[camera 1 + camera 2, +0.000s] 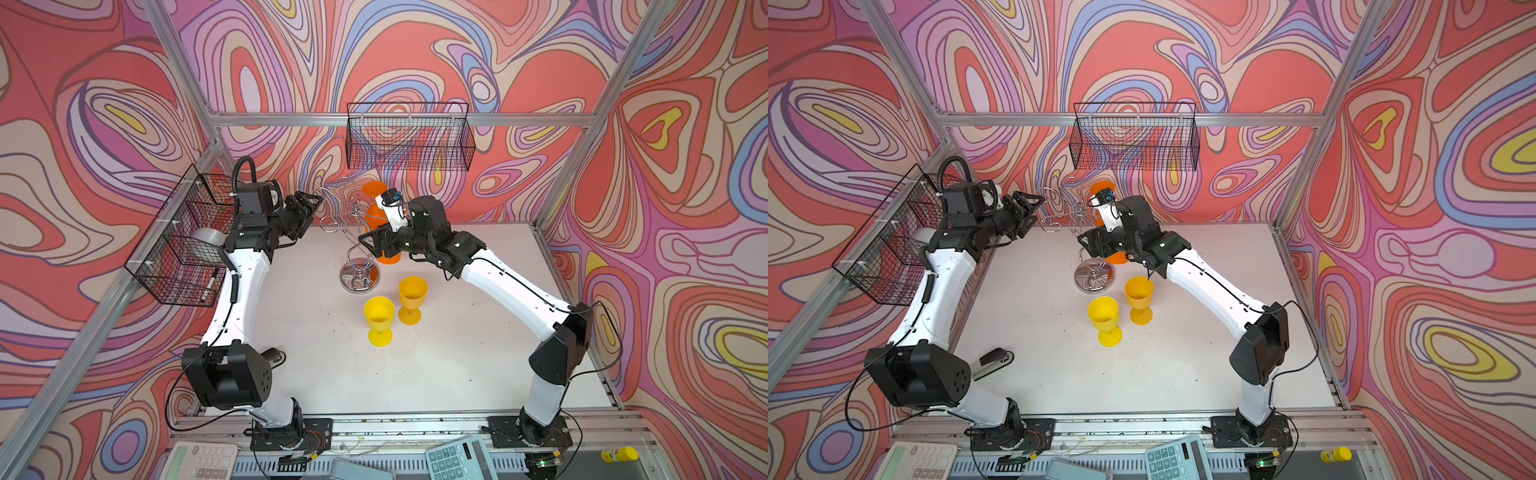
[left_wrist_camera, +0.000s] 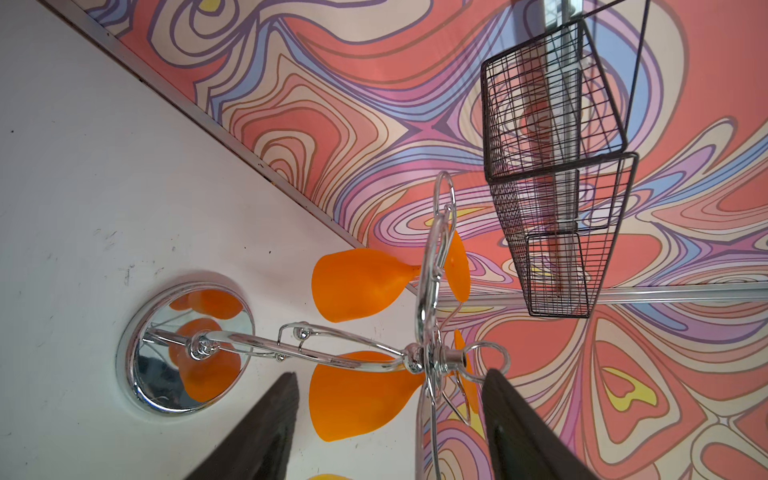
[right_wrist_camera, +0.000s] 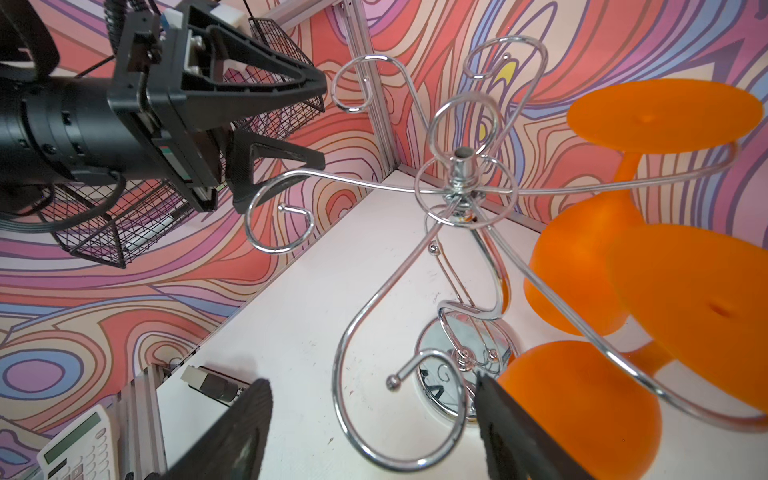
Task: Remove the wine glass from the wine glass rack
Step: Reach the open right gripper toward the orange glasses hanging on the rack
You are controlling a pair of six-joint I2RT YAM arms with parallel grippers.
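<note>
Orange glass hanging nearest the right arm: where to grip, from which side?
That orange glass: probably the bowl, not the stem. It hangs upside down, foot resting on a hook arm of the rack, stem caught in the wire. Bring the right gripper in level from the outer side, jaws open across the bowl, then slide it outward along the arm.

No text, label or number is legible anywhere
</note>
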